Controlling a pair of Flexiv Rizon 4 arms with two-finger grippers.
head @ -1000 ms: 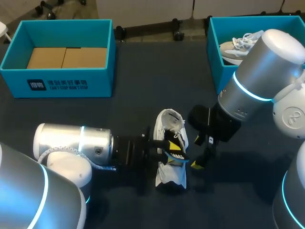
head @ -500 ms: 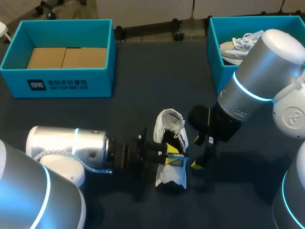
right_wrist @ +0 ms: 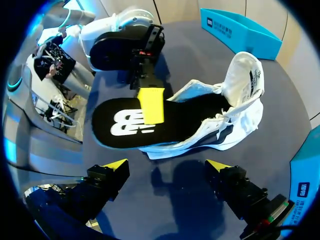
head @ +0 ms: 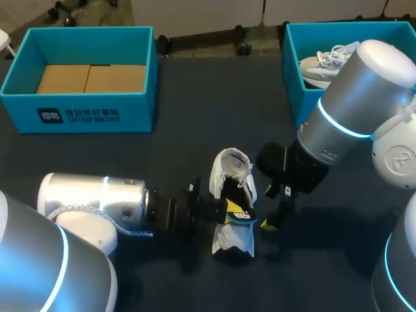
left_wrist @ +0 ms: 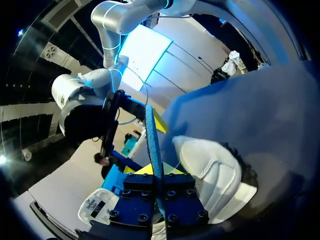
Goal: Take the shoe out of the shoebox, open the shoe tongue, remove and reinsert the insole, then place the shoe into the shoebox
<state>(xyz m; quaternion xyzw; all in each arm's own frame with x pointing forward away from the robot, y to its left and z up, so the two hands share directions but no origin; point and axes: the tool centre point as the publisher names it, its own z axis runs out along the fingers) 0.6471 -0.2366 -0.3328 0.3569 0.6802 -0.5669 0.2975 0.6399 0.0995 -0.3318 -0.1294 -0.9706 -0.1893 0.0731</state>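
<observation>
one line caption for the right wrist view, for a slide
The left gripper pinches the black insole partly out of the white sneaker while the right gripper hovers open beside it.

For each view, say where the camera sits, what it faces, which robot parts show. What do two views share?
Head view: above, behind; faces the table; left arm, right arm show.
Left wrist view: along left gripper, shut on insole; right arm beyond.
Right wrist view: over shoe; right gripper, fingers open.
Shared: shoe, insole.

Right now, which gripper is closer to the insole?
Left. The left gripper is clamped on the insole, which sticks out of the shoe; the right gripper hangs open beside the shoe, touching nothing.
</observation>
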